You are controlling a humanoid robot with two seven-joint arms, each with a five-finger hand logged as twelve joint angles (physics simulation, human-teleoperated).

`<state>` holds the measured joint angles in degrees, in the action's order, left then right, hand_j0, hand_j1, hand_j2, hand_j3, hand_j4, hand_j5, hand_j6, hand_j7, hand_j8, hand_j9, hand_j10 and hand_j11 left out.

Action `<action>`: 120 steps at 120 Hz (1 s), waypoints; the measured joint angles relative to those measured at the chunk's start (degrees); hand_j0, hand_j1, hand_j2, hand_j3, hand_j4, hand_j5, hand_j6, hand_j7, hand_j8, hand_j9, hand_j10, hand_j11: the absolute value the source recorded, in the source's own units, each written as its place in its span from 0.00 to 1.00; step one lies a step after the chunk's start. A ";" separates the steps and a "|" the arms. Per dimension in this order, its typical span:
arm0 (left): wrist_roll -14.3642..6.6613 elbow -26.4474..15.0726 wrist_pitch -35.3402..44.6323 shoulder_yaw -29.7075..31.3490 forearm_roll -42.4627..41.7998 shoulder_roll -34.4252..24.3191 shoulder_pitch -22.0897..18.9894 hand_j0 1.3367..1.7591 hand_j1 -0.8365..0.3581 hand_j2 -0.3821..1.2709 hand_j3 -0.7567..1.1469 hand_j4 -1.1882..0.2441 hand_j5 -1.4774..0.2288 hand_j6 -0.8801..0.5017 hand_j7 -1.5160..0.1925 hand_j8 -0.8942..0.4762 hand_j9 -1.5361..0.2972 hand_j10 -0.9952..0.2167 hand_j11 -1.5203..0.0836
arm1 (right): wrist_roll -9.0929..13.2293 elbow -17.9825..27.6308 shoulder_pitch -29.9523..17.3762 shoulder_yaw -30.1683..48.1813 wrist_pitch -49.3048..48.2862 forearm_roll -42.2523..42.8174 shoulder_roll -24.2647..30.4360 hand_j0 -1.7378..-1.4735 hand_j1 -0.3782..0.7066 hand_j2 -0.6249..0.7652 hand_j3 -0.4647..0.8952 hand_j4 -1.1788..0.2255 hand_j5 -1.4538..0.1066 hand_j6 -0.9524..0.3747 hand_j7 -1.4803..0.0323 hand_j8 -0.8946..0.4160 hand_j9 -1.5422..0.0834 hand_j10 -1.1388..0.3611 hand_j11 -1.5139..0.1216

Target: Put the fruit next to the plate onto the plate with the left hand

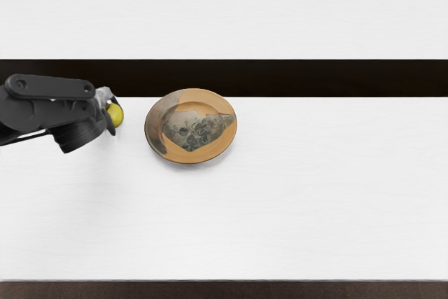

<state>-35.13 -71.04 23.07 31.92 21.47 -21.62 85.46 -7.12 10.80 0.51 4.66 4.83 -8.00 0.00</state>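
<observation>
Head view shows the left hand (98,113), fingers curled round the fruit (116,115), which sits near the plate (210,106), on its left. This side grip likely readies the carry across.

We see a yellow fruit (117,115) against the dark grey left hand (87,124). The plate (225,111) is orange-brown, its middle mottled grey and black. The table (280,208) is white, with a black band along its far edge.
</observation>
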 joint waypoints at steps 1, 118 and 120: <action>0.00 -0.04 -0.04 0.00 -0.03 0.00 0.11 0.72 0.21 0.50 0.46 0.62 0.30 0.57 0.23 0.46 0.22 0.24 0.32 | 0.00 0.00 0.00 0.00 0.00 0.00 0.00 0.30 0.07 0.44 0.34 0.81 0.90 0.69 0.95 0.66 0.92 0.74 0.90; 0.01 -14.05 -13.53 -7.74 -16.95 -2.87 15.45 0.71 0.15 0.56 0.40 0.69 0.22 0.62 0.22 0.51 0.20 0.12 0.22 | 0.03 0.19 0.36 0.00 0.00 0.00 0.00 0.30 0.07 0.44 0.34 0.81 0.90 0.69 0.95 0.66 0.92 0.74 0.90; 0.02 -14.02 -13.54 -7.77 -16.99 -2.77 15.44 0.71 0.16 0.55 0.40 0.69 0.23 0.62 0.22 0.50 0.20 0.12 0.22 | 0.03 0.19 0.36 0.00 0.00 0.00 0.00 0.30 0.07 0.44 0.34 0.81 0.90 0.69 0.95 0.66 0.92 0.74 0.90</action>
<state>-35.12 -85.06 9.53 24.14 4.48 -24.39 100.90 -7.09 10.98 0.87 4.66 4.83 -8.00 0.00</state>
